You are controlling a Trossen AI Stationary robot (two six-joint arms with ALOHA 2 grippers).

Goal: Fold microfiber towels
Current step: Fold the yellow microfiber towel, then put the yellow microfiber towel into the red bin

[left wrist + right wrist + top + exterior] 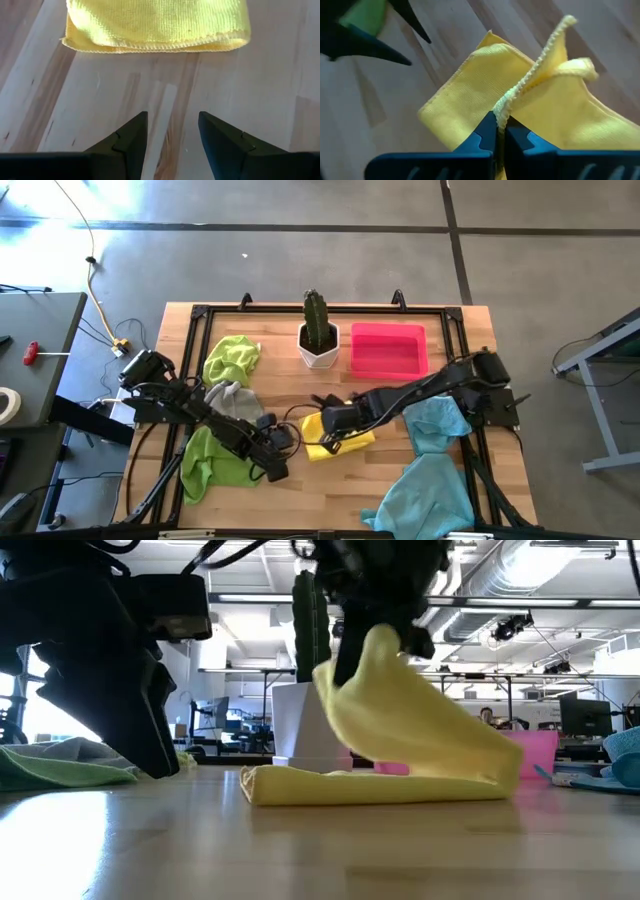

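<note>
Now we pinch the yellow towel (340, 435) with our right gripper (333, 420) while the left gripper (283, 455) waits open beside it.

Our right gripper's jaws are closed on the stitched edge of the yellow towel, lifting one flap off the wooden table (330, 490) while the rest lies folded flat near the table's middle. Our left gripper sits low over bare wood just beside the towel's folded edge, fingers (131, 137) apart and holding nothing. Behind it we see a lime green towel (210, 460) and a grey towel (232, 400), with a second lime green towel (232, 358) farther back. Two light blue towels (430, 470) lie crumpled on the right side. A potted cactus (318, 330) and a pink tray (388, 350) stand along the far edge.
</note>
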